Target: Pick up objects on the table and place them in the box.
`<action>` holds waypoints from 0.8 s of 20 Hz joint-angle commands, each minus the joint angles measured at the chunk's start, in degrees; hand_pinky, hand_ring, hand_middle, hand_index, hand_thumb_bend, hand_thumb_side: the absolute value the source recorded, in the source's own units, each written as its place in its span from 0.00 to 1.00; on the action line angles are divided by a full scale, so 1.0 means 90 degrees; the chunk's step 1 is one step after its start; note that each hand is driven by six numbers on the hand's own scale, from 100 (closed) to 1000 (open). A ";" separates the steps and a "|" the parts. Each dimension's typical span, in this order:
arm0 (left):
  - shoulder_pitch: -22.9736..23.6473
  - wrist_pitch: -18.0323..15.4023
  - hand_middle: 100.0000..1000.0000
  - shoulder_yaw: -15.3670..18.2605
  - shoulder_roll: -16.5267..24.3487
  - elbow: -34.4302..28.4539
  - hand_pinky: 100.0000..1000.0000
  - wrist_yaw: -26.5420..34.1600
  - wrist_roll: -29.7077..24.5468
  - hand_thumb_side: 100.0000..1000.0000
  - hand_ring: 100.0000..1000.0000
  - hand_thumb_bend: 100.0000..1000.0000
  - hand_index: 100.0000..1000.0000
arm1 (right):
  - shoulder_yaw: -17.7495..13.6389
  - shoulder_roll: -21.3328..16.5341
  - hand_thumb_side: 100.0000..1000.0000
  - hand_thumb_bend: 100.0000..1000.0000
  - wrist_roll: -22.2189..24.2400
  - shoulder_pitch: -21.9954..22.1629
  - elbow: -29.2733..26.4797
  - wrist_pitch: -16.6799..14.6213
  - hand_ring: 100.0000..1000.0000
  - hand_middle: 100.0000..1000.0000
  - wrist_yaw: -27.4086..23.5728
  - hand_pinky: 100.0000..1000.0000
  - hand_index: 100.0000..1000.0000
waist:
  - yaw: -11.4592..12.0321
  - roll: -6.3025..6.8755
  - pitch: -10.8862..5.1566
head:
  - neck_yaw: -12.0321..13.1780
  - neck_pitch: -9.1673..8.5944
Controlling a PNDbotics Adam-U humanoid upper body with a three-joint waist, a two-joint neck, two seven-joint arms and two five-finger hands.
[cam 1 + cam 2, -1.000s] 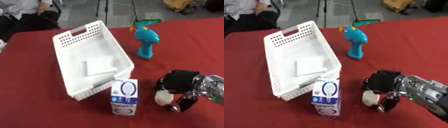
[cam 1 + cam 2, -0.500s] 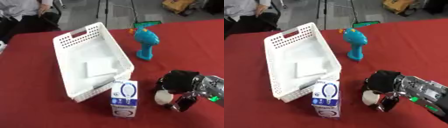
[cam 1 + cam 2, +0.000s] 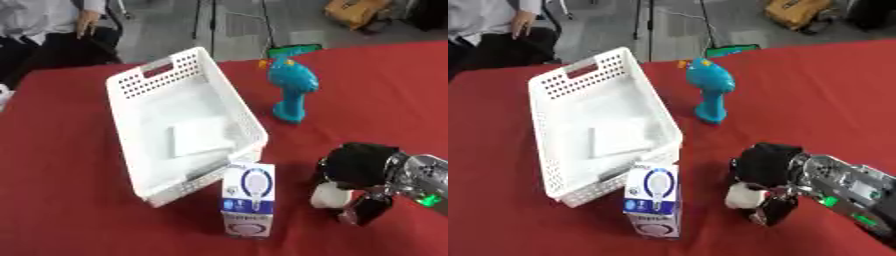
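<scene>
My right hand [image 3: 360, 167] lies low on the red table at the lower right, its fingers curled round a small white object [image 3: 330, 196]. A light-bulb carton [image 3: 248, 205], white and blue, stands upright just left of that hand, against the near corner of the white basket [image 3: 133, 163]. A flat white item [image 3: 200, 135] lies inside the basket. A blue toy shaped like a bird or drill [image 3: 290, 91] stands upright right of the basket. My left hand shows in neither view.
The table is covered in a red cloth [image 3: 70, 210]. A green-tipped item [image 3: 293, 48] lies at the table's far edge behind the blue toy. A seated person [image 3: 44, 25] is beyond the far left corner.
The right hand has stayed in place on the white object. The other things have not moved.
</scene>
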 commanded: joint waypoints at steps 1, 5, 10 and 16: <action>-0.0086 -0.0011 0.68 0.0007 0.0053 -0.0093 0.64 0.0009 -0.0011 1.00 0.70 0.00 0.75 | -0.0076 -0.0227 0.43 0.16 -0.0031 -0.0036 -0.0162 0.0045 0.28 0.43 -0.0113 0.00 0.53 | -0.0013 0.0018 -0.0012 | 0.0017 -0.0057; -0.0087 -0.0012 0.68 0.0009 0.0067 -0.0093 0.64 -0.0004 -0.0010 1.00 0.70 0.00 0.75 | -0.0106 -0.0310 0.43 0.13 -0.0053 -0.0020 -0.0269 0.0098 0.28 0.40 -0.0190 0.00 0.50 | -0.0036 -0.0005 -0.0036 | 0.0033 -0.0056; -0.0083 -0.0010 0.68 0.0007 0.0073 -0.0093 0.64 -0.0013 -0.0011 1.00 0.70 0.00 0.75 | -0.0138 -0.0374 0.43 0.12 -0.0060 0.0002 -0.0368 0.0171 0.28 0.39 -0.0257 0.00 0.48 | -0.0040 -0.0015 -0.0056 | 0.0043 -0.0076; -0.0081 -0.0010 0.68 0.0007 0.0092 -0.0093 0.65 -0.0025 -0.0019 0.99 0.70 0.00 0.75 | -0.0175 -0.0488 0.43 0.10 -0.0054 -0.0042 -0.0461 0.0200 0.28 0.39 -0.0352 0.00 0.48 | -0.0077 -0.0036 -0.0098 | 0.0068 -0.0088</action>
